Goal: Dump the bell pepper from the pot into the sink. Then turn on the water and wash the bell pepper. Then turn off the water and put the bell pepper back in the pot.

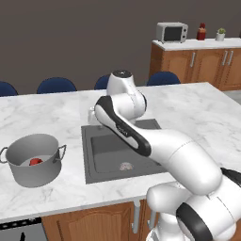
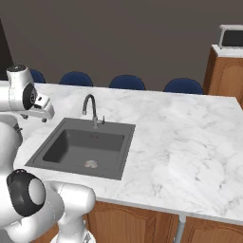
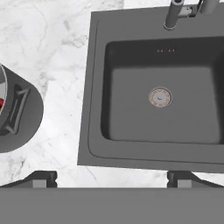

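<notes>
Red bell pepper (image 1: 35, 162) lies inside the pot (image 1: 34, 174) on the counter (image 1: 197, 113). The end effector (image 3: 112, 179) hangs spread wide above the sink (image 3: 131, 144).

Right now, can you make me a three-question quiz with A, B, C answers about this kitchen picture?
1. Where is the bell pepper?
A. In the sink
B. Inside the pot
C. On the counter

2. How many blue chairs stand behind the counter in the right base view?
A. Four
B. One
C. Seven

3. What is in the sink basin?
A. Running water
B. The pot
C. Nothing but its drain

Answers:
1. B, the small red pepper lies at the bottom of the pot, which stands on the marble to the left of the sink.
2. A, four blue chair backs show along the far edge of the counter.
3. C, the faucet gives no stream, and the dark basin holds just the pale round drain.
</notes>
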Available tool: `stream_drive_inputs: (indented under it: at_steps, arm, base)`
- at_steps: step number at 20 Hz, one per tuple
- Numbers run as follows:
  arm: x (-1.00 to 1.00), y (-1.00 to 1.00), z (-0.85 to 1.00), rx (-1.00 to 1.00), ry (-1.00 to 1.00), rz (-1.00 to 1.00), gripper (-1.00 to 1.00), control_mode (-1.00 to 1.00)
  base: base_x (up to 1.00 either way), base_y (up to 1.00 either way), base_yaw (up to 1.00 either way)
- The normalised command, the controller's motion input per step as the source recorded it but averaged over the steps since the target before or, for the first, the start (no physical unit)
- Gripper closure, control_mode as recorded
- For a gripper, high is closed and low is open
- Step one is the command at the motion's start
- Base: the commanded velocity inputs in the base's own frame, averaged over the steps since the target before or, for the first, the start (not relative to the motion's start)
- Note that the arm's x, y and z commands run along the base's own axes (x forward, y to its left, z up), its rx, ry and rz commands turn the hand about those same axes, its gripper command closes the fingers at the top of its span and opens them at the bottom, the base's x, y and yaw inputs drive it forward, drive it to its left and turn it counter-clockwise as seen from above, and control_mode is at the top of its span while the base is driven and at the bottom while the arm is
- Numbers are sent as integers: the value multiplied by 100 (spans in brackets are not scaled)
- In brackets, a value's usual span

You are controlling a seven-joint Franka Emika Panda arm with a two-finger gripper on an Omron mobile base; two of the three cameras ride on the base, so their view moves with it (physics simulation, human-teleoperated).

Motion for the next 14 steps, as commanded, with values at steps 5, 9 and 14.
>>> stream_drive_inputs:
  at_steps: [5, 9, 14]
  arm:
    - [20, 23, -2, 3, 11, 5, -100, -100]
    - [18, 28, 0, 3, 11, 4, -100, -100]
    - [6, 30, -3, 0, 4, 3, -100, -100]
  base:
    - [0, 0, 0]
    - [0, 0, 0]
    - [0, 0, 0]
